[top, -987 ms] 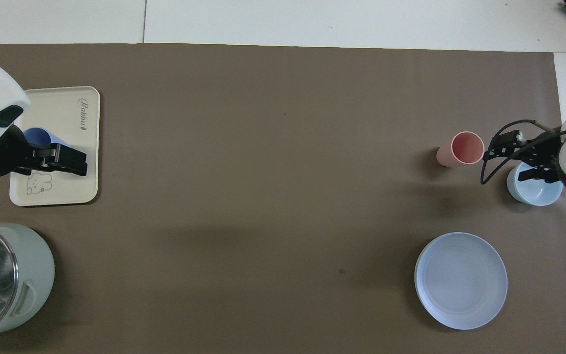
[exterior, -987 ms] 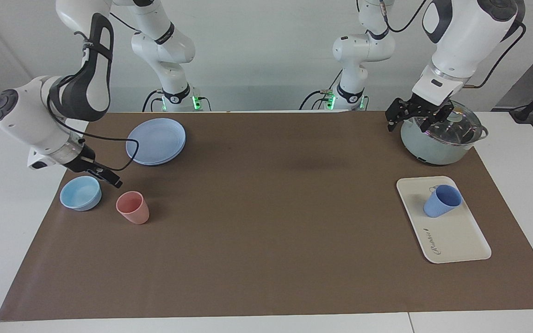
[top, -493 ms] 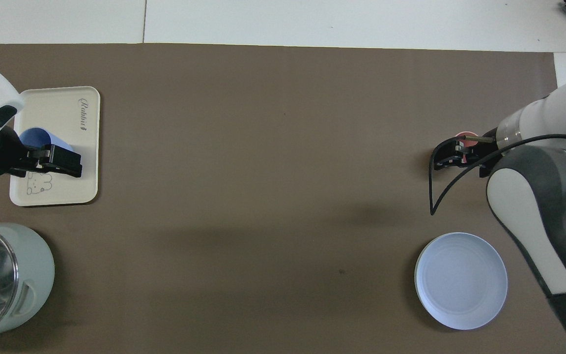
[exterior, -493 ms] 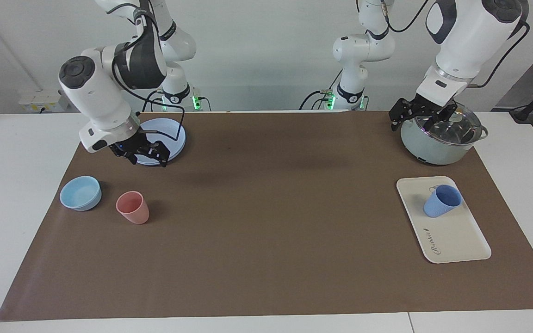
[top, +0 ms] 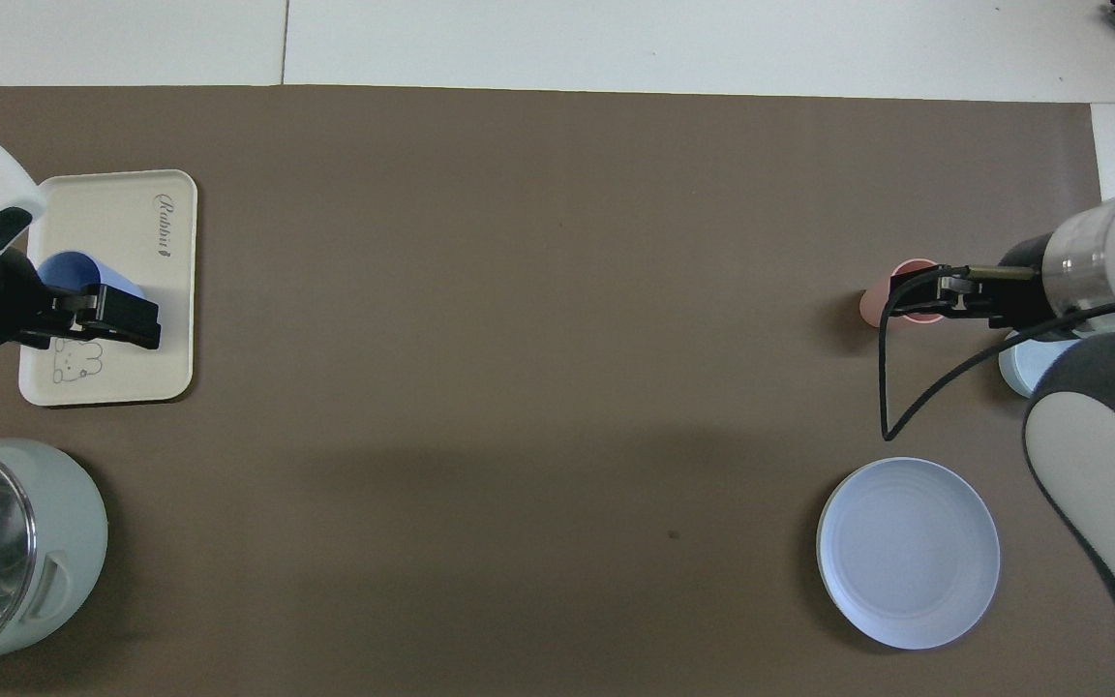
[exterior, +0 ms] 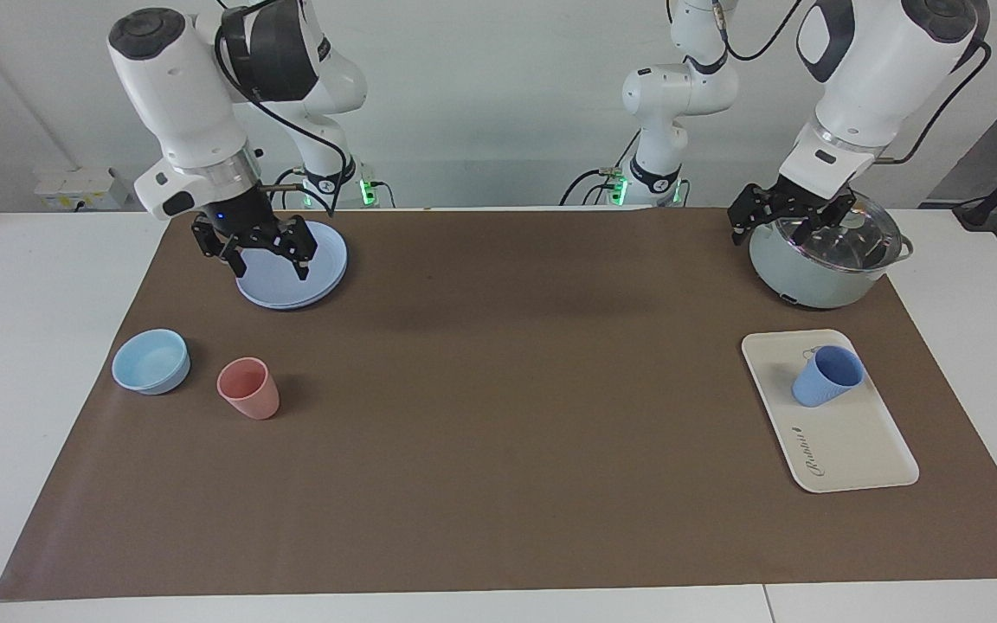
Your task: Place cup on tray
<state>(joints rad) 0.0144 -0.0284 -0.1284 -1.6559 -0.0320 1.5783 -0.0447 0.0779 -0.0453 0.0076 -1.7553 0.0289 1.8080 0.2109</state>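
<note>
On tray (exterior: 853, 450) edge nearest robots, cup (exterior: 826, 376) stands

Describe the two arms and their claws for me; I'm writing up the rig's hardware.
Both arms are glossy white, rounded segments with dark grey joint caps and panels. The right claw and left claw are black, skeletal two-finger linkages below silver wrist rings. Loose black cables run along each arm to its wrist. Green lights glow at both bases.

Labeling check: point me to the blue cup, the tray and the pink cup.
blue cup (exterior: 826, 378), facing view, ribbed side wall.
tray (exterior: 853, 446), facing view, bare surface beside the lettering.
pink cup (exterior: 249, 391), facing view, outer side wall.
</note>
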